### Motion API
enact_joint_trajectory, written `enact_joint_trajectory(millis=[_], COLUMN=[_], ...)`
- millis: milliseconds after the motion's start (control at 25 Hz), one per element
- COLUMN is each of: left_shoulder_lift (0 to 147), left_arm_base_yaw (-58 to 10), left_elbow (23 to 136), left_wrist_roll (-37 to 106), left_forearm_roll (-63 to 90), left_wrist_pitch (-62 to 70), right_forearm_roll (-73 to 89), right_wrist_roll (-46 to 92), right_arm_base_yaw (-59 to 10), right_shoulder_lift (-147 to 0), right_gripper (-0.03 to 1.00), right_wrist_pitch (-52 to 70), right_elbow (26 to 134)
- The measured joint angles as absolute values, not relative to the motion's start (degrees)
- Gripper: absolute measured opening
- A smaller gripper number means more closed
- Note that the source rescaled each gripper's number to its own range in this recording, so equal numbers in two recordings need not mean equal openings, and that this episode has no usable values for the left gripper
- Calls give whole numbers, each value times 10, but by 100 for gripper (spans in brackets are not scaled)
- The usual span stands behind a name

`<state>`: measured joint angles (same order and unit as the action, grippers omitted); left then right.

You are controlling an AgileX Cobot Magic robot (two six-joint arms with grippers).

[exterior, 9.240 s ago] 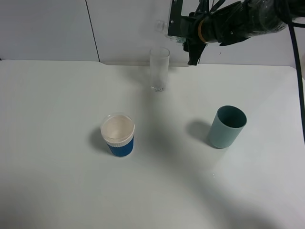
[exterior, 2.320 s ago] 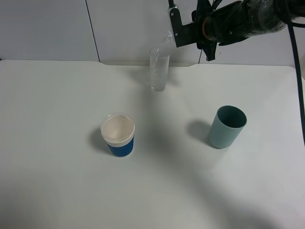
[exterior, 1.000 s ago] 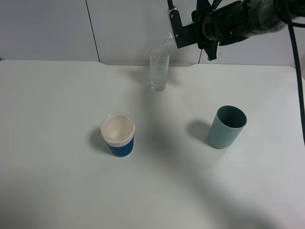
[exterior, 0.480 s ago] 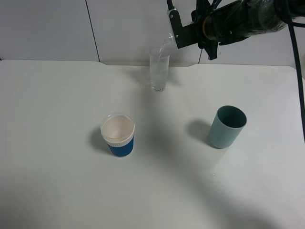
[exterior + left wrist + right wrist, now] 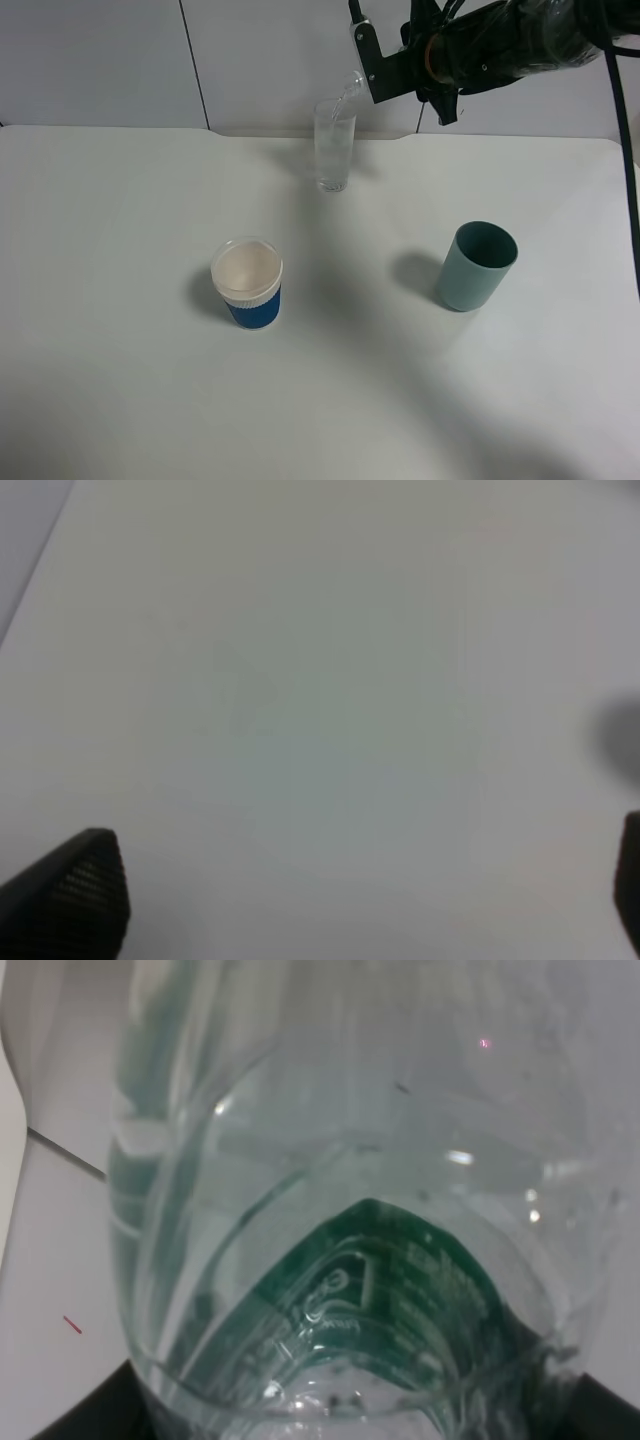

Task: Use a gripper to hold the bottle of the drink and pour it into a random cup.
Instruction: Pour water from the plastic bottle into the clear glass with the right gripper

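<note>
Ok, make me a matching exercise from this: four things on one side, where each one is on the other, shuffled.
Things:
1. bottle
2. tall clear glass
3. teal cup
4. blue-sleeved cup

Places:
A. at the back of the table, under the bottle's neck
B. upright on the right side of the table
C. left of centre, nearest the camera
D. tilted in the right gripper, above the table

Pairs: 1-D, 2-A, 3-B, 4-C
</note>
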<state>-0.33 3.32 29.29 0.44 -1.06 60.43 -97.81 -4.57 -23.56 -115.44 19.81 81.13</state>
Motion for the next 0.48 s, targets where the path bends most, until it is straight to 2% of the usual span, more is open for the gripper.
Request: enact_joint_trajectory(millis=[480], left_shoulder_lift=[-3], left_arm_base_yaw=[33], left_elbow=[293], left_wrist_roll=[4], left_forearm_roll=[-11], left_wrist_pitch=[604], right_forearm_roll=[-978], right_wrist_roll=[-35], right_arm_base_yaw=[-236], right_shoulder_lift=[-1154], right_gripper=[0], right_wrist_pitch=[198], right_elbow=[811])
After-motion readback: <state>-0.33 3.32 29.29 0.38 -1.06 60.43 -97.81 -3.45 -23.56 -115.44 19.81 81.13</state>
